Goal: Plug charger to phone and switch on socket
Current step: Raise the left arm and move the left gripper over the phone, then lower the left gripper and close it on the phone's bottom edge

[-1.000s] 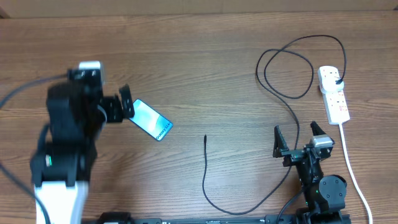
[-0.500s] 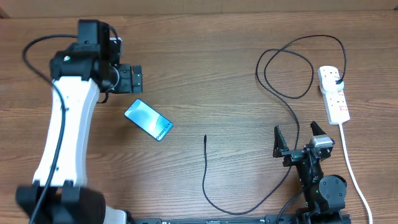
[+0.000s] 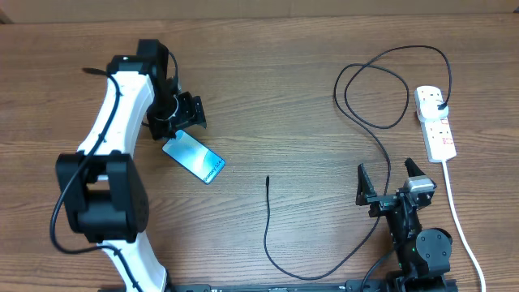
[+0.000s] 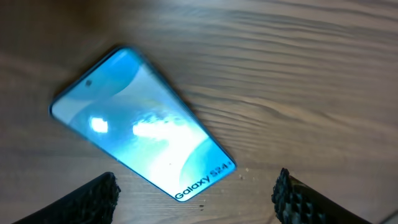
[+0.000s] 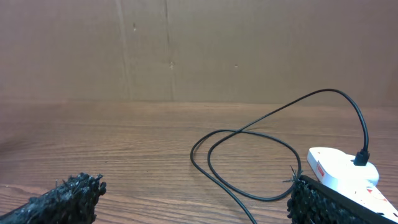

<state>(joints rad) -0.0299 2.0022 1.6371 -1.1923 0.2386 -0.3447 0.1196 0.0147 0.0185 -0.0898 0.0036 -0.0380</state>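
The phone [image 3: 195, 156] lies flat on the table, screen up, showing "Galaxy S24"; it shows left of centre in the left wrist view [image 4: 140, 121]. My left gripper [image 3: 188, 114] is open just above and behind the phone's far end, touching nothing. The charger's black cable [image 3: 357, 105] loops from its plug in the socket [image 3: 435, 122] down to a free connector tip [image 3: 268, 180] at mid-table. The cable loop [image 5: 249, 146] and socket [image 5: 339, 169] show in the right wrist view. My right gripper [image 3: 389, 180] is open and empty near the front edge.
The socket's white cord [image 3: 456, 212] runs down the right side to the front edge, beside my right arm. A brown cardboard wall [image 5: 186, 50] stands behind the table.
My left arm has swung right and down across the table, bringing its open gripper over the phone's far end. The phone, cable and right arm have not moved.
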